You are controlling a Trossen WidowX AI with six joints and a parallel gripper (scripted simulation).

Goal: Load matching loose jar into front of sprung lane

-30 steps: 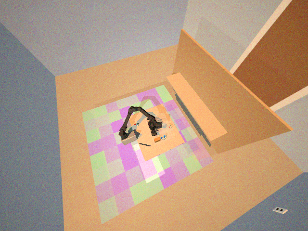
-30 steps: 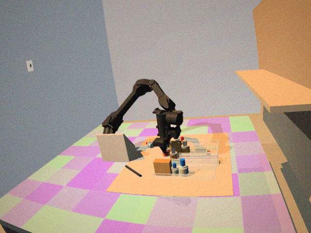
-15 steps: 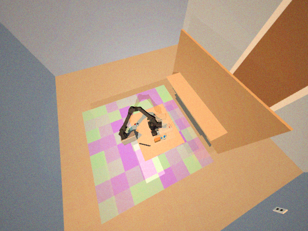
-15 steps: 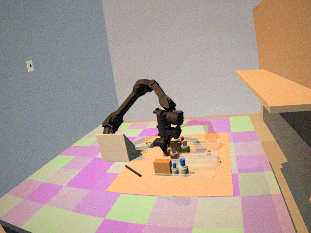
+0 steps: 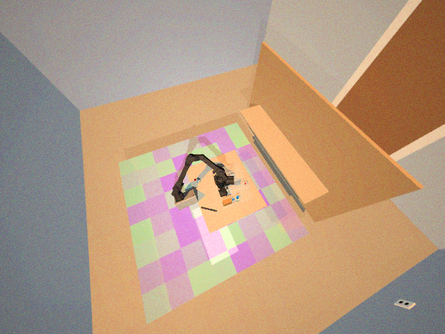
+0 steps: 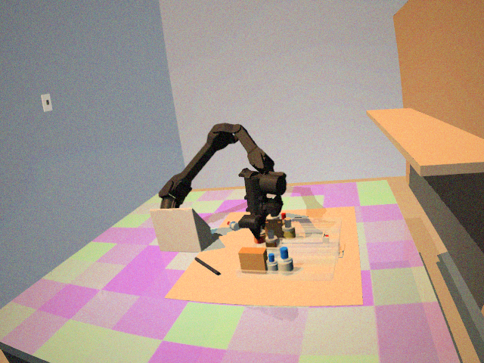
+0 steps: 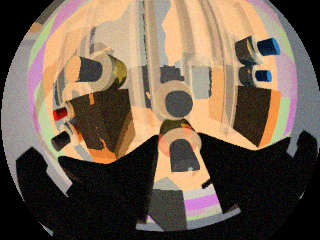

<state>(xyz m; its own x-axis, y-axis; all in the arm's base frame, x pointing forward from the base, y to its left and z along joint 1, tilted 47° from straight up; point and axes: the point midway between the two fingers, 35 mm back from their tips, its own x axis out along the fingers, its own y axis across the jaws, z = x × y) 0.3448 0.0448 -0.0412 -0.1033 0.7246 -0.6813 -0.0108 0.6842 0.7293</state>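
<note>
My gripper (image 6: 257, 233) (image 7: 178, 138) is shut on a jar with a dark grey cap (image 6: 259, 240) (image 7: 184, 156), which looks upright. Its lower part looks red in the exterior view. A second grey-capped jar (image 6: 271, 239) (image 7: 178, 104) stands directly beyond it in the clear-walled lane. The two look close together; whether they touch is unclear. The clear rack (image 6: 336, 249) runs away from the arm. The pusher plate behind the second jar, the low front stop and the base of the held jar are not clearly visible.
A brown box (image 6: 273, 227) (image 7: 102, 120) and olive-bodied jar (image 6: 289, 230) (image 7: 117, 70) stand on one side. An orange box (image 5: 227, 200) (image 6: 252, 259) and two blue-capped jars stand on the other. A red-capped jar (image 6: 234, 225) lies nearer the arm base. A black stick (image 5: 208, 209) (image 6: 207, 265) lies in front.
</note>
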